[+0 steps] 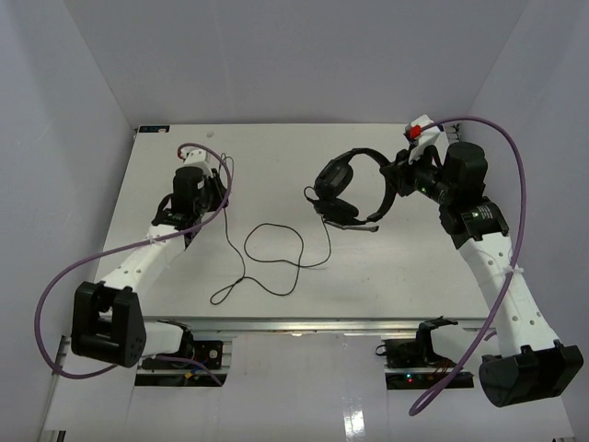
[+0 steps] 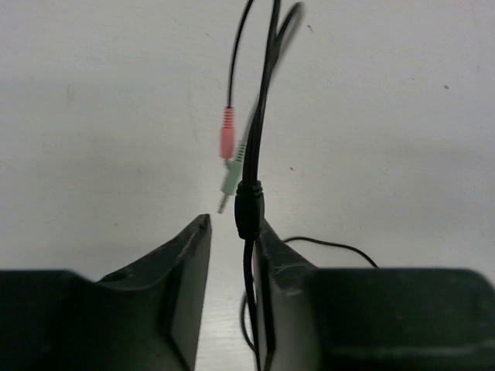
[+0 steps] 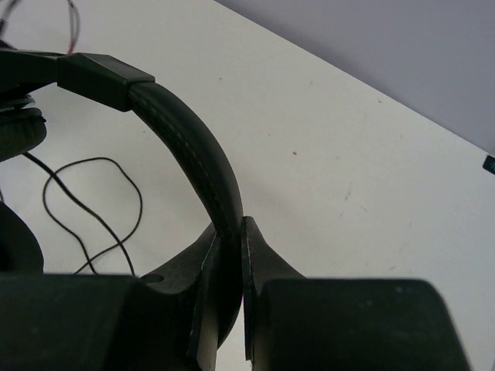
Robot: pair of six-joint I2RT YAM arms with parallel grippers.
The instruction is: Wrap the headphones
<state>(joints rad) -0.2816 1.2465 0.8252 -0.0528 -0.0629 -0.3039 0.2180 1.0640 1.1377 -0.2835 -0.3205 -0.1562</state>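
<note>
**A:** Where's the headset sitting, and who's holding it?

**B:** I'm seeing the headphones just right of the middle of the counter, standing up on edge. The right claw is clamping shut on the headband, near the top of the arch. I can't tell whether the earcups are touching down.

**A:** Left side?

**B:** The left claw is closed down to a slit around the cord, right at the moulded splitter. The pink plug and green plug are hanging just past the tips. The rest of the cord is lying in loose loops mid-counter.

**A:** How's it going to handle?

**B:** I'm judging the headset light. The band is looking springy-stiff, with a stitched, leathery skin (decent friction, so the arch is a sound hold). The cord is thin, limp and smooth, so I'm expecting it to slip, kink and spring out of any wrap. I'm rating the splitter as the best hold, since that lump is acting as a stop. The plugs are looking fragile, so I'm advising against pinching them.
</note>
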